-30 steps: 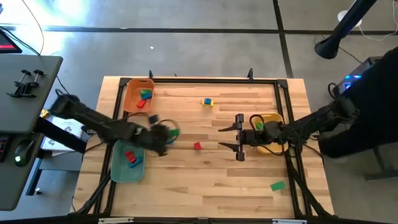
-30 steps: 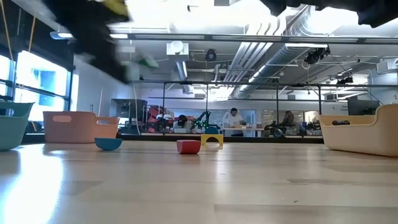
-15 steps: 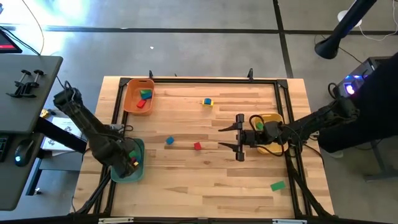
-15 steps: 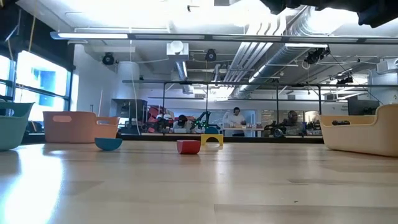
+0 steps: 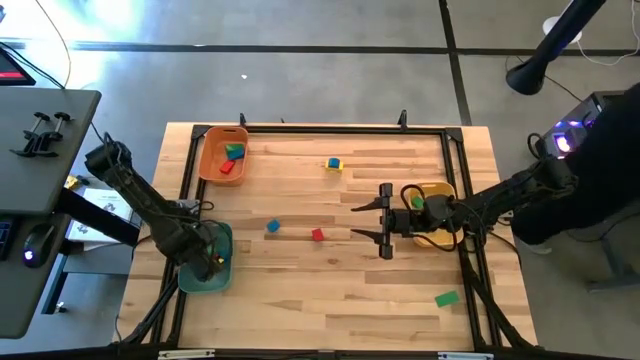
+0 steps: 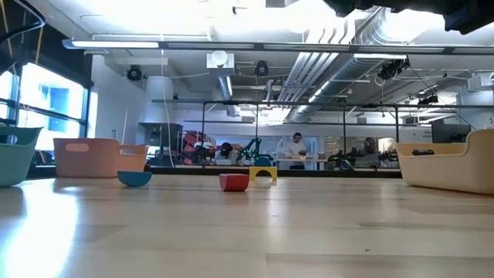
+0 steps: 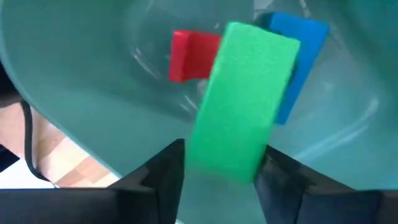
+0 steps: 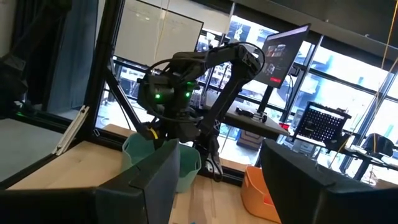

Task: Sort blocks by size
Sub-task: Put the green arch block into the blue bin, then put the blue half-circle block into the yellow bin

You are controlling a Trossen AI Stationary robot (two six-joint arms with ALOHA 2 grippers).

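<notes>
My left gripper [image 5: 212, 258] [image 7: 221, 171] hangs over the teal tray [image 5: 192, 280], shut on a green block [image 7: 242, 99]. A red block [image 7: 189, 55] and a blue block [image 7: 298, 56] lie in that tray. My right gripper [image 5: 386, 220] waits open and empty beside the yellow tray [image 5: 440, 190], which holds a green block [image 5: 417, 202]. Loose on the table lie a blue block [image 5: 272, 227], a red block [image 5: 317, 235], a yellow-and-blue block [image 5: 334, 164] and a green block [image 5: 446, 298]. The orange tray [image 5: 208, 150] holds red and green blocks. My left gripper pinches the green block between its two fingers [image 7: 163, 168], on the two long sides at the end nearest the wrist [image 7: 224, 158]. The fingers point down into the teal tray. The rest of the block sticks out past the fingertips, above the tray's floor.
A black frame [image 5: 340, 128] runs round the work area. In the low view the red block [image 6: 234, 182], a blue piece [image 6: 134, 178] and a yellow arch [image 6: 262, 174] stand mid-table, with open wood toward the near edge. People show far off in the room.
My left gripper has carried the green block from mid-table toward the left and near edges, and now hangs over the teal tray, lowered into it. The blue block that it stood over now shows on the table. My right arm has kept still.
</notes>
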